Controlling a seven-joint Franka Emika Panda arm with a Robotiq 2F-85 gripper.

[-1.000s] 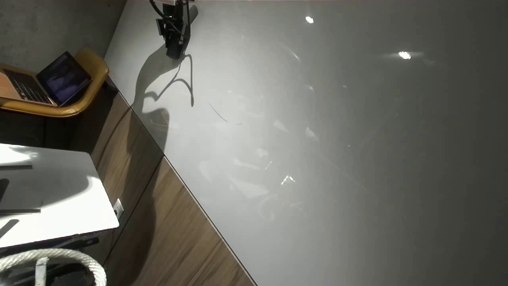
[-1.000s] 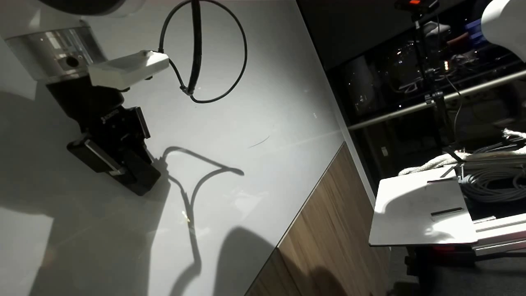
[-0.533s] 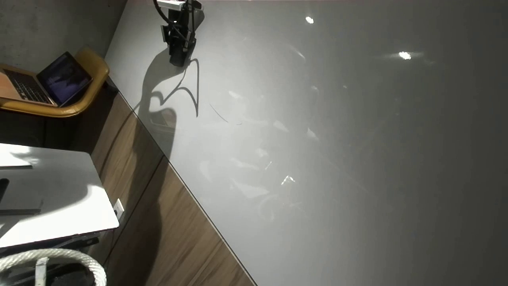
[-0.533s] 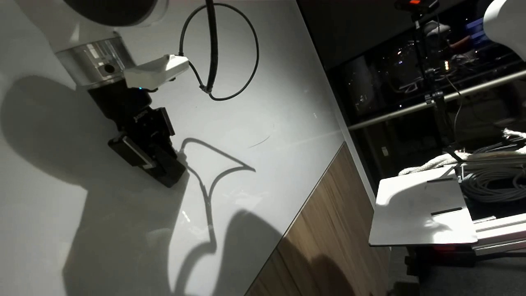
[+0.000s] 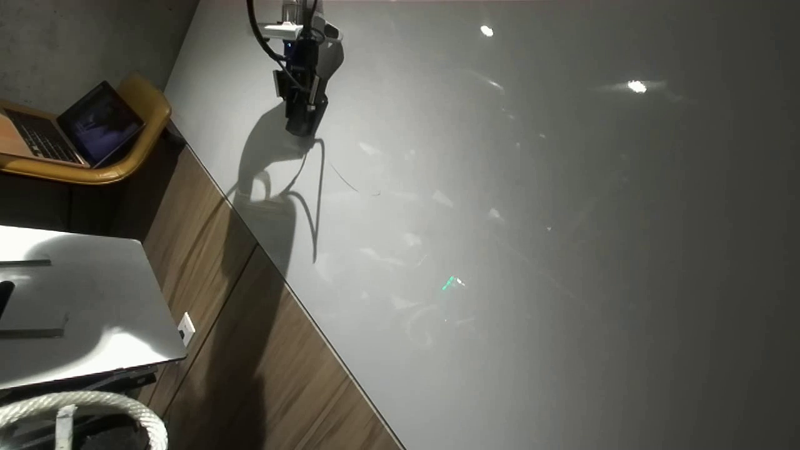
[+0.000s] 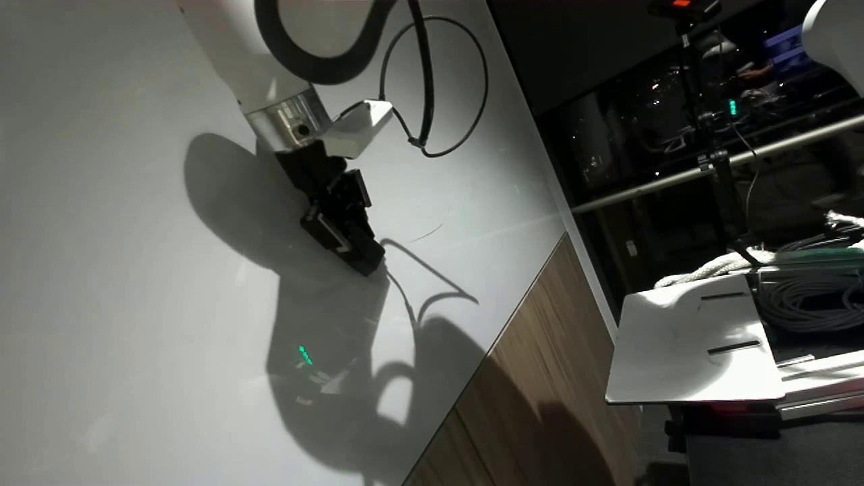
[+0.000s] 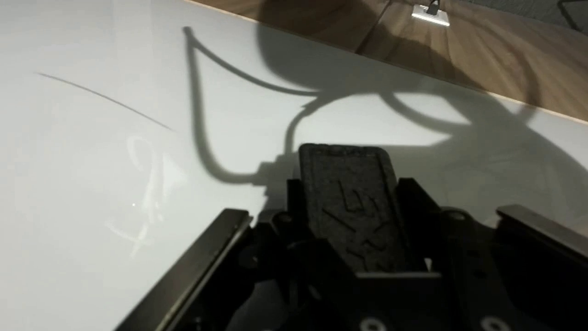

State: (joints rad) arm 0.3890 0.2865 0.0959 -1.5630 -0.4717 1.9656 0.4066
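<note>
My gripper (image 7: pixel 353 202) is shut on a dark, felt-like block (image 7: pixel 342 174) with thin dark marks on its face. The block sticks out past the fingertips. The gripper (image 6: pixel 344 223) and block (image 6: pixel 364 255) show in both exterior views, the gripper (image 5: pixel 305 103) near the top with the block (image 5: pixel 303 122) at its tip. They are close over a glossy white surface (image 5: pixel 531 344); I cannot tell whether the block touches it. A thin dark line (image 7: pixel 105 99) is drawn on that surface, apart from the block; it also shows in both exterior views (image 5: pixel 344 178) (image 6: pixel 426 233).
A wood panel (image 5: pixel 300 375) with a white outlet (image 5: pixel 186 328) borders the surface. Beyond it are a yellow chair (image 5: pixel 144 112) with a laptop (image 5: pixel 100 125) and a white shelf (image 6: pixel 682 364). A cable loop (image 6: pixel 482 74) hangs from the arm. Pale smudges and reflections mark the surface.
My gripper and block have moved right in an exterior view and down, slightly right, in another, closer to the thin line. Their shadows moved along. The hold on the block looks the same.
</note>
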